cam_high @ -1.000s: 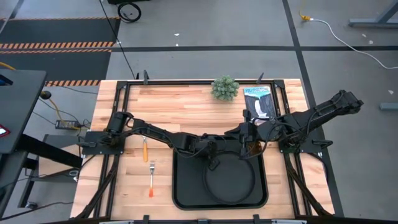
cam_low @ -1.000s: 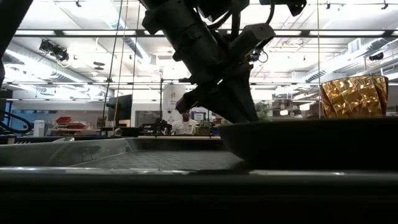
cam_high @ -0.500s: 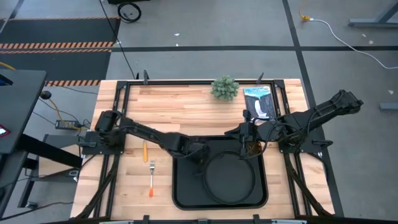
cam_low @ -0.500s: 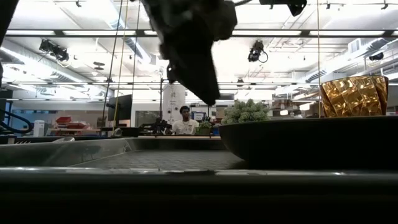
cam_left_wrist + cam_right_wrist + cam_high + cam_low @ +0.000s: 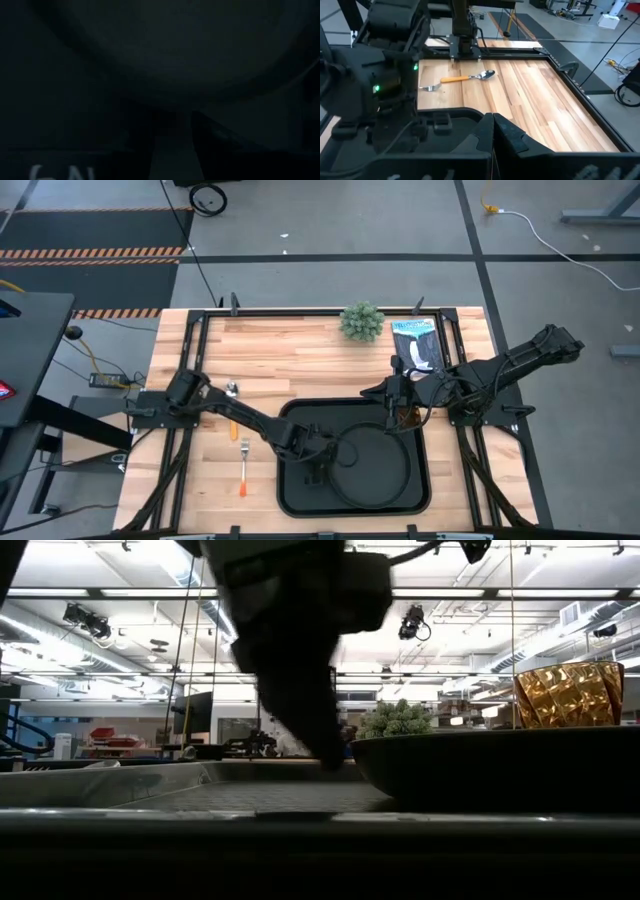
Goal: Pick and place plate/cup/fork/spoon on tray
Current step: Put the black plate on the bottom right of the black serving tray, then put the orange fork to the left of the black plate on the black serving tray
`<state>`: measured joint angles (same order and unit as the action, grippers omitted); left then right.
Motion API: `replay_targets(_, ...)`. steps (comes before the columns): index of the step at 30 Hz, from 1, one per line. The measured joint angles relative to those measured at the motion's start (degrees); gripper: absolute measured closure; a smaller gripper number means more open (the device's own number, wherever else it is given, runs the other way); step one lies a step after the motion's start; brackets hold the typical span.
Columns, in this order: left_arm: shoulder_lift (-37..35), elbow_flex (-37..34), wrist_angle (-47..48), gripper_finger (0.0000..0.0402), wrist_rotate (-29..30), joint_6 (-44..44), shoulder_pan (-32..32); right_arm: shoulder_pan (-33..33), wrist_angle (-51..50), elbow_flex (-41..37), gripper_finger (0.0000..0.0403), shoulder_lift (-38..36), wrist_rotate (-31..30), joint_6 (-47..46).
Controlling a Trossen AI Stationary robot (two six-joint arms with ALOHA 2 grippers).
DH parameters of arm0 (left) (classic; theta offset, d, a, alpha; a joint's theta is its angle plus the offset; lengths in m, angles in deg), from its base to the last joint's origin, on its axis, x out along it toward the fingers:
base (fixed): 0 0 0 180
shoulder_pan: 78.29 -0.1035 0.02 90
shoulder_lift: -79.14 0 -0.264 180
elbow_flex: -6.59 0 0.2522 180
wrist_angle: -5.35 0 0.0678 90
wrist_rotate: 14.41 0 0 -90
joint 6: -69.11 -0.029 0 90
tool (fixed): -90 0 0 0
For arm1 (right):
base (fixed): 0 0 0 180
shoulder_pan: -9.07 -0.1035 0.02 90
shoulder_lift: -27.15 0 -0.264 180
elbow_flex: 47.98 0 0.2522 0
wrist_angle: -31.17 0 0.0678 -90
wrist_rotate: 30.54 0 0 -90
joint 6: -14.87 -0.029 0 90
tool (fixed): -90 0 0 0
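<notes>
Left arm stretched low across the tray point(image 5: 295, 495), left hand point(image 5: 318, 463) at the plate's point(image 5: 372, 477) left rim, grip not discernible, right hand point(image 5: 392, 392) over the cup point(image 5: 405, 418), grip not discernible, spoon point(image 5: 233, 408) and fork point(image 5: 243, 466) on the worktop point(image 5: 300, 360).

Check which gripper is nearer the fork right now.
Left. The left gripper is over the tray, just across its edge from the fork on the table. The right gripper sits at the tray's far corner.
</notes>
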<state>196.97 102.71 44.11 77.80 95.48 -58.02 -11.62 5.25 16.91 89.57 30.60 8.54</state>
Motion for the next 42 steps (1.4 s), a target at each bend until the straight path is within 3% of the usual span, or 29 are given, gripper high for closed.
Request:
replay_targets(5,0.7,0.2,-6.5,0.0267,0.2,0.3,0.3,0.0,-0.1,0.0,0.0391,0.0,0.0,0.0)
replay_targets(16,0.7,0.0,-6.6,0.0274,2.1,-3.2,0.8,0.0,0.0,0.0,0.0391,0.0,0.3,0.0)
replay_targets(21,-1.3,0.1,1.8,0.0292,8.6,-4.1,2.9,0.0,-0.1,0.0,0.0391,0.0,0.4,0.0)
replay_targets(25,-3.4,0.1,12.4,0.0305,11.0,2.2,4.6,0.0,0.2,0.0,0.0391,0.0,0.4,1.0)
replay_targets(32,-5.4,0.1,22.6,0.0319,11.8,19.0,9.1,0.0,1.6,0.0,0.0391,0.0,0.4,2.4)
replay_targets(42,-10.3,0.1,36.8,0.0342,22.8,35.9,16.9,0.0,7.6,0.0,0.0391,2.0,0.4,8.5)
